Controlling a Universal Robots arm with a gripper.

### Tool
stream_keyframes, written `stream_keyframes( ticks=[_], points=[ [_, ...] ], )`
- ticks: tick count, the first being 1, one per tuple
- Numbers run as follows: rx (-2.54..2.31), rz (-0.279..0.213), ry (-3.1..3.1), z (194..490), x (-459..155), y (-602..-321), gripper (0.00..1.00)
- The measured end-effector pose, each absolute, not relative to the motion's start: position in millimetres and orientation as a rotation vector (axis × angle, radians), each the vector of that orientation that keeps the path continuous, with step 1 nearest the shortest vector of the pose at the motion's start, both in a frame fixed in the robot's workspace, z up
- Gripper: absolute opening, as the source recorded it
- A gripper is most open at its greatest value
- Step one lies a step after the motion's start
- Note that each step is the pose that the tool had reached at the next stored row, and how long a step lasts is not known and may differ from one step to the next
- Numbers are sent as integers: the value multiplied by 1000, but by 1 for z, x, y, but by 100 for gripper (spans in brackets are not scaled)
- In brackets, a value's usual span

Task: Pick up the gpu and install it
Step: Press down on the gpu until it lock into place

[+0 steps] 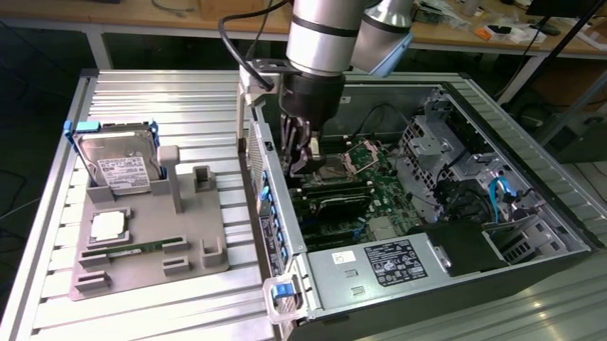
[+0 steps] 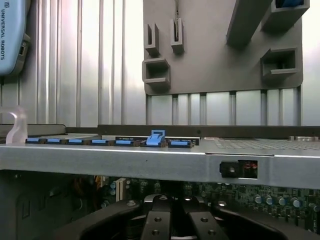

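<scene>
One gripper [image 1: 305, 165] reaches inside the open PC case [image 1: 531, 177], jaws pressed together over the motherboard [image 1: 379, 192], holding nothing.

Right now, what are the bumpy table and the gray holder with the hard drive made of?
The table looks like bare metal, probably aluminium: silvery, ribbed, with a dull shine. The gray holder looks like matte plastic, maybe printed: flat gray with no shine. The hard drive has a shiny metal case.

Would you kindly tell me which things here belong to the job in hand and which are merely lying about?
In the job: claw, shut, lowered inside the computer case; motherboard.
Lying about: hard drive; memory stick; processor chip; grey holder tray.
</scene>
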State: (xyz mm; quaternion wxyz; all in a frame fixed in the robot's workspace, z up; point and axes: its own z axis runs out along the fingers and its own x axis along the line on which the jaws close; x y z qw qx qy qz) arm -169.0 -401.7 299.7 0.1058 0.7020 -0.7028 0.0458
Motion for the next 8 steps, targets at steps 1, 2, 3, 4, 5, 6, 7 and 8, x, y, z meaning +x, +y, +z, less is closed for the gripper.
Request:
stream_keyframes(
  ticks=[1, 2, 3, 4, 5, 6, 7, 8],
  points=[
    [2069, 133, -2072, 300, -169, -402, 11],
    [2069, 133, -2072, 300, -169, -402, 11],
    [2069, 133, -2072, 300, -169, -402, 11],
    [2069, 133, -2072, 300, -169, -402, 11],
    [2070, 133, -2072, 300, -169, -402, 11],
    [2069, 133, -2072, 300, -169, -403, 11],
    [2069, 133, -2072, 300, -169, -405, 11],
    [2069, 133, -2072, 300, -169, -409, 11]
  ],
)
